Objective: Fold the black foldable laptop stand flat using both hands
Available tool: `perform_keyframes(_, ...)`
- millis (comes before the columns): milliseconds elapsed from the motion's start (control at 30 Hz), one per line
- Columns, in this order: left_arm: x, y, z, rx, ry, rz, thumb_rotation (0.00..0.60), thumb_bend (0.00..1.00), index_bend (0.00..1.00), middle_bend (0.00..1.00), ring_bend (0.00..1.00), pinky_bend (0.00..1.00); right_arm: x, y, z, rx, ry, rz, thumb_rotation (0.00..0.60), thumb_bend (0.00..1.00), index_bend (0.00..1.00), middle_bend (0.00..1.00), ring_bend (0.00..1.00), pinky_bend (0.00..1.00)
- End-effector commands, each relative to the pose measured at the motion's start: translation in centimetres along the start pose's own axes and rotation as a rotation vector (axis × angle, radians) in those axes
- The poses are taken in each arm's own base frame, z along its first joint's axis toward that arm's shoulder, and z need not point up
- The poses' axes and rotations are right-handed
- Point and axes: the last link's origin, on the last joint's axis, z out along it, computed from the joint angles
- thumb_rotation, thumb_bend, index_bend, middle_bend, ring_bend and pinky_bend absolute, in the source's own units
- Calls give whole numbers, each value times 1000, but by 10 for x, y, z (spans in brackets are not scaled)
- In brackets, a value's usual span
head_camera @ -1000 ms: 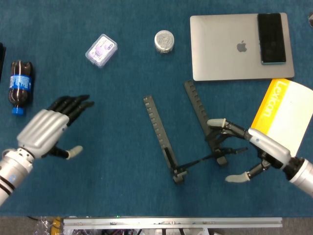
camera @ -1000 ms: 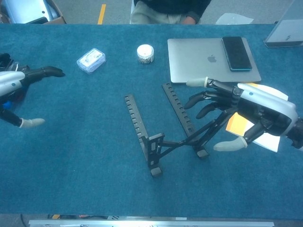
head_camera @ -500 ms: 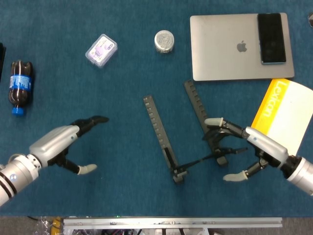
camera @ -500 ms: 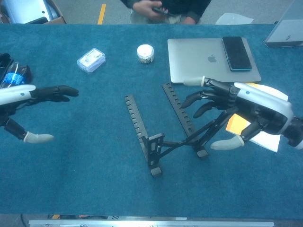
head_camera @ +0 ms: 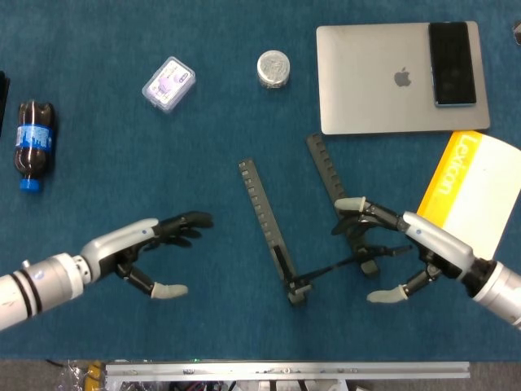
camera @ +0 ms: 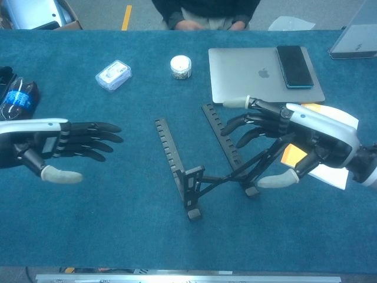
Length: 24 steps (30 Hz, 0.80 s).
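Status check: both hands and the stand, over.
Left robot hand open, short of stand. Right robot hand open over its right rail. Laptop stand unfolded. Nothing blocking.

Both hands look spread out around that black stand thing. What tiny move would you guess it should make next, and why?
Probably carry the left hand rightward to the stand's left rail. That hand hovers open, well apart from the stand, while the right hand is already spread over the right rail. The stand is still splayed open, and folding it likely needs a hand on each rail.

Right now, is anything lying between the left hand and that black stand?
Nothing visible: only bare blue table lies between the left hand and the black stand.
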Motion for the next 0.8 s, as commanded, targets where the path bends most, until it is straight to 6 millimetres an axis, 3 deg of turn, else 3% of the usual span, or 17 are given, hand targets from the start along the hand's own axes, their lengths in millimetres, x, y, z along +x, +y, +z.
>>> perform_keyframes(33, 1, 1, 16, -5, -99, -56, 600, 259, 0, 52, 79, 109, 0, 0, 1, 0, -3, 1, 600, 45, 105, 293, 122, 279)
perform_keyframes(500, 1, 9, 50, -29, -165, -253, 600, 259, 0, 61, 79, 109, -2, 3, 6, -10, -25, 1, 600, 45, 105, 292, 122, 279)
perform_keyframes(800, 1, 17, 61, -71, -174, -343, 600, 259, 0, 62, 79, 109, -6, 2, 10, -7, -42, 2, 600, 44, 106, 290, 122, 280)
